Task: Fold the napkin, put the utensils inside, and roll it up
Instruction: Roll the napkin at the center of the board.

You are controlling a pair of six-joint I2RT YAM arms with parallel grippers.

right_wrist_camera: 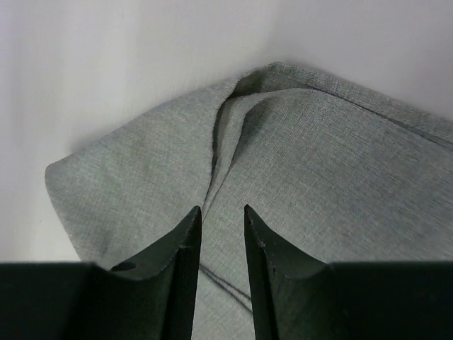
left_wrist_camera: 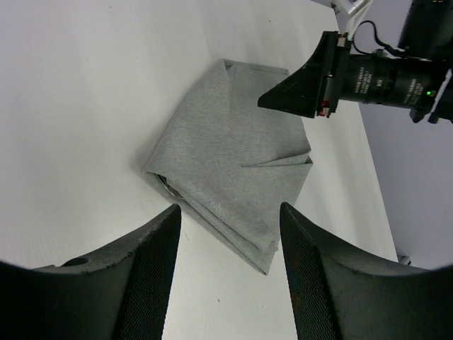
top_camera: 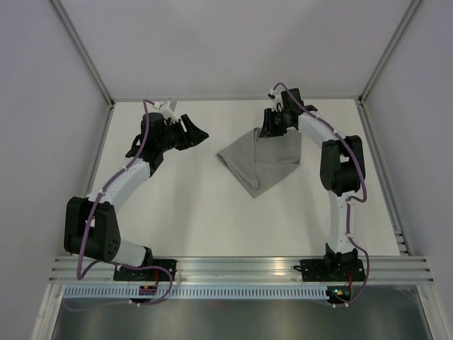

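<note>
The grey napkin (top_camera: 258, 159) lies folded into a rough five-sided shape in the middle of the table. It also shows in the left wrist view (left_wrist_camera: 226, 163) and the right wrist view (right_wrist_camera: 318, 163). The fork is almost wholly hidden; only a small silvery bit (left_wrist_camera: 167, 186) peeks out of the fold's left edge. My right gripper (top_camera: 272, 129) is above the napkin's far edge, its jaws part open with no cloth between them. My left gripper (top_camera: 200, 134) is open and empty, held to the left of the napkin (left_wrist_camera: 230, 207).
The white table (top_camera: 184, 205) is walled by pale panels at the left, back and right. A metal rail (top_camera: 241, 265) runs along the near edge by the arm bases. My right arm's wrist (left_wrist_camera: 382, 78) reaches over the napkin's far side.
</note>
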